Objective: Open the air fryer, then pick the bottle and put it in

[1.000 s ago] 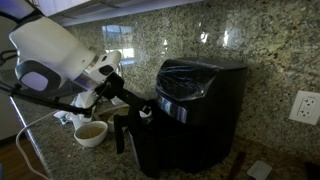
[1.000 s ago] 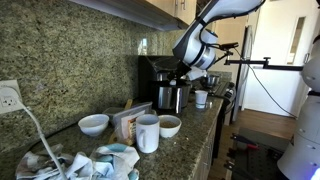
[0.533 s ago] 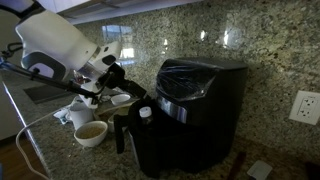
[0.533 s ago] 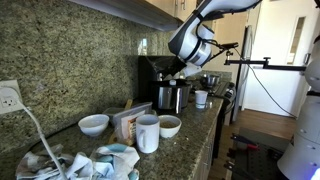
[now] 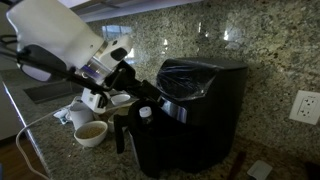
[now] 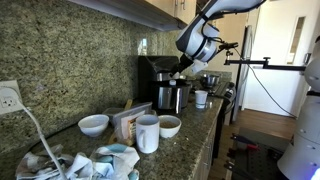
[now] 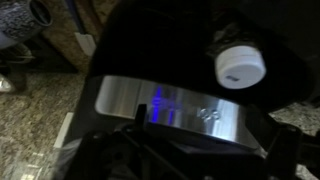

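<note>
The black air fryer (image 5: 200, 110) (image 6: 152, 78) stands on the counter against the granite wall. Its silver band (image 7: 170, 106) fills the middle of the wrist view. The drawer (image 5: 128, 128) (image 6: 172, 97) is pulled out in front of the body. The bottle shows a round white cap (image 5: 145, 112) (image 7: 240, 65), ringed by black inside the drawer; its dark, clear body shows below the cap. My gripper (image 5: 152, 98) (image 6: 184, 69) (image 7: 195, 165) hangs just above the drawer and cap, open and holding nothing. Its dark fingers show only at the bottom of the wrist view.
A white bowl of brown liquid (image 5: 90, 132) and white cups (image 5: 80, 115) sit beside the drawer. More cups and bowls (image 6: 147, 133) crowd the counter's near end by a wall socket (image 6: 10, 97). The counter edge (image 6: 215, 135) drops to the floor.
The arm has lifted and tilted a little above the drawer. The white cap has stayed where it was. The gripper has stayed open.
</note>
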Controlling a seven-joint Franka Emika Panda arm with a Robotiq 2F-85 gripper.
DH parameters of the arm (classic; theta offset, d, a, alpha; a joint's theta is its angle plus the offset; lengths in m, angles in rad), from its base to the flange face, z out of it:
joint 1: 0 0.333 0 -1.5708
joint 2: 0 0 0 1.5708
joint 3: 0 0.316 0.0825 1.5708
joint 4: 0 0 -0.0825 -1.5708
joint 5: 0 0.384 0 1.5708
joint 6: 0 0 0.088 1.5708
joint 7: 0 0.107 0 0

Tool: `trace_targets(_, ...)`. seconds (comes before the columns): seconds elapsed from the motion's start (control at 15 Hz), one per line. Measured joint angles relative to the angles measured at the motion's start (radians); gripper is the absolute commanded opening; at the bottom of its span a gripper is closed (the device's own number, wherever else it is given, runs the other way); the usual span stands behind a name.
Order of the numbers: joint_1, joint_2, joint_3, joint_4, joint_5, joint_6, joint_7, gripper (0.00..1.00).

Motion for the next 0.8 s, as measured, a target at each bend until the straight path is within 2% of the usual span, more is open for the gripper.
trace_targets(0.13,0.045,-0.047,-0.173,-0.003,-0.198,-0.066,0.103,1.00)
trace_targets(0.27,0.033,-0.096,-0.262,0.004,-0.317,-0.148,0.160,1.00)
trace_targets(0.33,0.045,-0.117,-0.321,0.009,-0.411,-0.188,0.232,1.00)
trace_targets(0.4,0.029,-0.139,-0.331,0.017,-0.473,-0.229,0.290,1.00)
trace_targets(0.67,-0.073,-0.230,-0.239,0.065,-0.702,-0.423,0.539,1.00)
trace_targets(0.73,-0.080,-0.256,-0.216,0.076,-0.727,-0.481,0.584,1.00)
trace_targets(0.8,-0.057,-0.281,-0.221,0.085,-0.765,-0.541,0.634,1.00)
